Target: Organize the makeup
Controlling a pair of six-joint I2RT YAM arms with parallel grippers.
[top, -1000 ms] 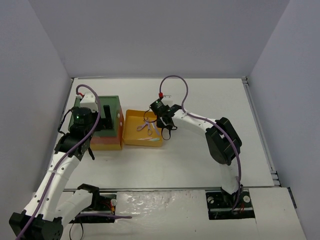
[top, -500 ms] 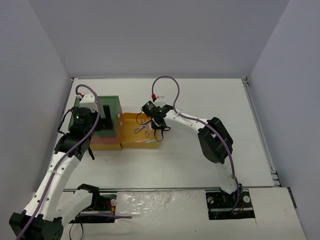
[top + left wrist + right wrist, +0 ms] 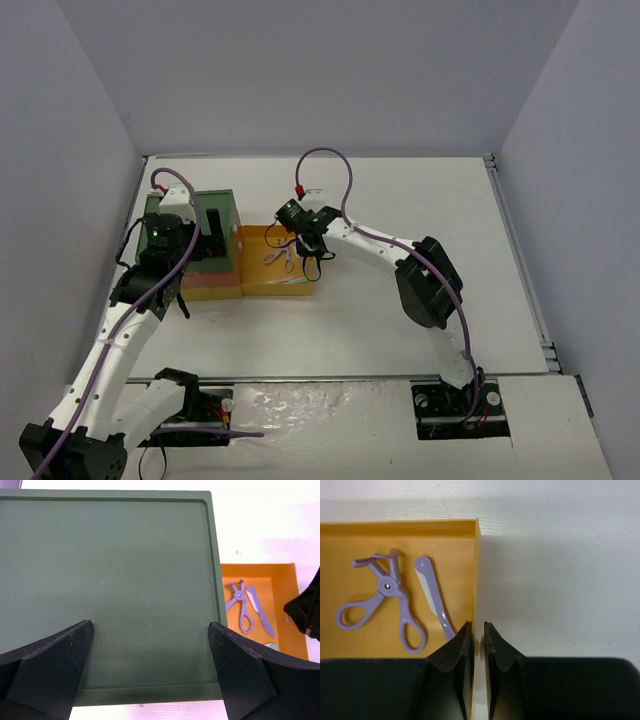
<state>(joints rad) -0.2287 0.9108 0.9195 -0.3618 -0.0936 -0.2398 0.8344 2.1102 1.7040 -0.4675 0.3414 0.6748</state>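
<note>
From above, my left tool (image 3: 205,240) hangs over the green box (image 3: 230,200), just left of the yellow drawer (image 3: 275,288). My right tool (image 3: 312,252) sits at the drawer's right wall.

On the left wrist camera, that tool's fingers (image 3: 50,672) are spread wide with only green lid between them, gripping nothing. Inside the drawer lie the lavender curler (image 3: 240,605) and the lavender stick (image 3: 260,611), side by side.

On the right wrist camera, the tool is clenched on the drawer's right wall, with the stick just inside it. I judge both pieces light, stiff plastic that lies flat and slips easily. I'd pinch the curler at its pivot, since its loops may swing, and take the stick at mid-length.
</note>
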